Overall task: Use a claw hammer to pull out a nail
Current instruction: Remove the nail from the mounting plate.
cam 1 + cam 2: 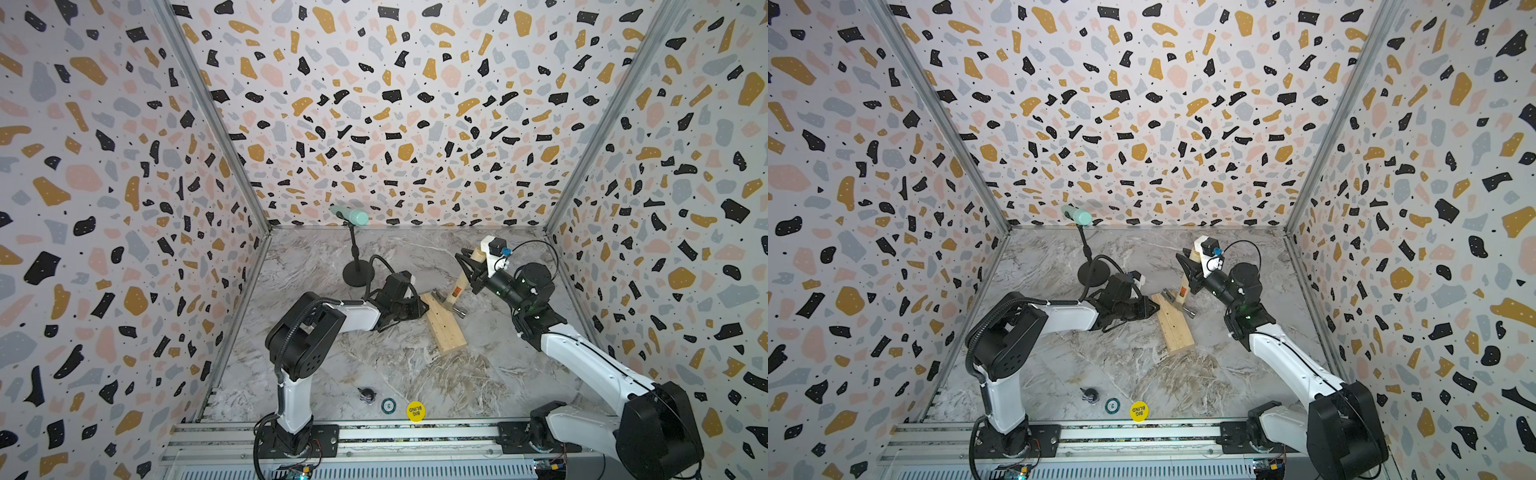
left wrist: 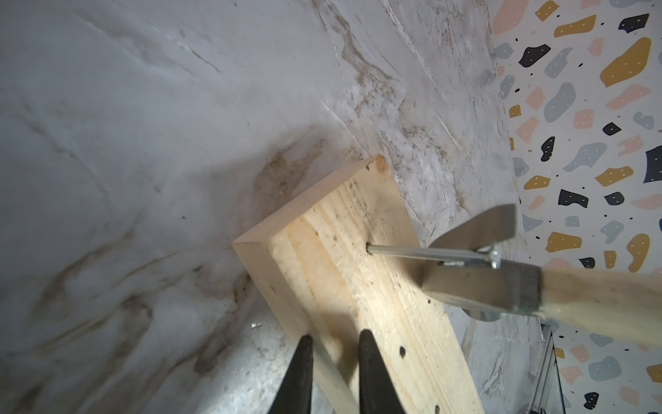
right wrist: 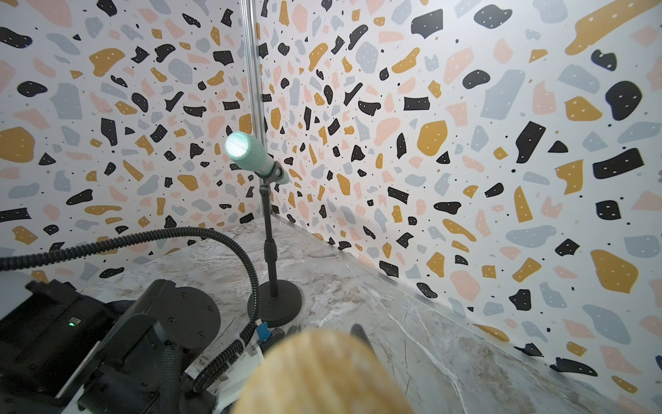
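Fingers (image 2: 372, 372) of the left gripper (image 2: 336, 337) stand a little apart. Their tips are set against a long edge of the wood block (image 2: 358, 286), not closed around it. Beyond it, the right gripper (image 1: 469, 268) is pressed tight on the pale handle of the claw hammer (image 1: 457, 291), above the orange label, and the handle's butt sticks up past the fingers. The steel head rests on the block's far end, around the middle of the counter (image 1: 415, 365) and a little toward its right edge.

Only the left wrist view shows the nail (image 2: 422, 252). It is drawn out for most of its length, with its tip in its hole in the block and its head caught in the claw. In both top views it is too small to make out. The right wrist view shows the claw hammer (image 3: 322, 372) only as a blurred wooden butt.

The counter is grey-veined marble. By its front edge lie a small dark object (image 1: 367, 395), a round greenish chip (image 1: 388, 405) and a yellow disc (image 1: 415, 411) reading BIG BLIND. Near the far edge, left of centre, a mint-green microphone (image 1: 351, 215) sits on a black stand. Terrazzo-patterned walls (image 1: 395, 104) close three sides.
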Motion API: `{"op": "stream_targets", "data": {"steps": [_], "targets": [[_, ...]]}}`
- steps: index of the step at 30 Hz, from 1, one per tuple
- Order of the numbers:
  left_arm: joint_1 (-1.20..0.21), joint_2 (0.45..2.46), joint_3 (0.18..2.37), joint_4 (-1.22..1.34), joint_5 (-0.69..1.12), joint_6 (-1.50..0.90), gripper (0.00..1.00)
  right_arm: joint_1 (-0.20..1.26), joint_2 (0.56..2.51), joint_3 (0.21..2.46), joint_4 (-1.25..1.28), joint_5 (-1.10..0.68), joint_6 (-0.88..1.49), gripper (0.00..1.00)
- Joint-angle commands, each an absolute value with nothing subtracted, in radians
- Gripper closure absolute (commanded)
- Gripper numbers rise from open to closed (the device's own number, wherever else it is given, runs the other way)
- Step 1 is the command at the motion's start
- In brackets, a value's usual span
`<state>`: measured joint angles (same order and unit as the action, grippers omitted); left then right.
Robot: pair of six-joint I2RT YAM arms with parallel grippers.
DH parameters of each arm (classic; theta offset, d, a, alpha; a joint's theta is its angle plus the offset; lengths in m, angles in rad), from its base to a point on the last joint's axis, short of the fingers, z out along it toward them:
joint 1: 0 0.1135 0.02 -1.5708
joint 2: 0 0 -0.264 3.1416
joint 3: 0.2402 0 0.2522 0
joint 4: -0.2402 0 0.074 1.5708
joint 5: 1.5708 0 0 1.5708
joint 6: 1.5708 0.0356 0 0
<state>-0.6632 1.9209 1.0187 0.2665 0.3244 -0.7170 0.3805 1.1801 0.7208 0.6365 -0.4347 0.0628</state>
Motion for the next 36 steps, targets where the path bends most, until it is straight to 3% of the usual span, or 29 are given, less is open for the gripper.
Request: {"op": "stream_targets", "data": {"steps": [1,36], "targets": [[-0.672,1.957,0.979,0.182,0.318,-0.716,0.81,0.387,1.187,0.675,0.523,-0.477,0.114,1.00],[-0.672,1.959,0.945,0.196,0.316,-0.721,0.81,0.387,1.127,0.547,0.595,-0.508,0.187,1.00]]}}
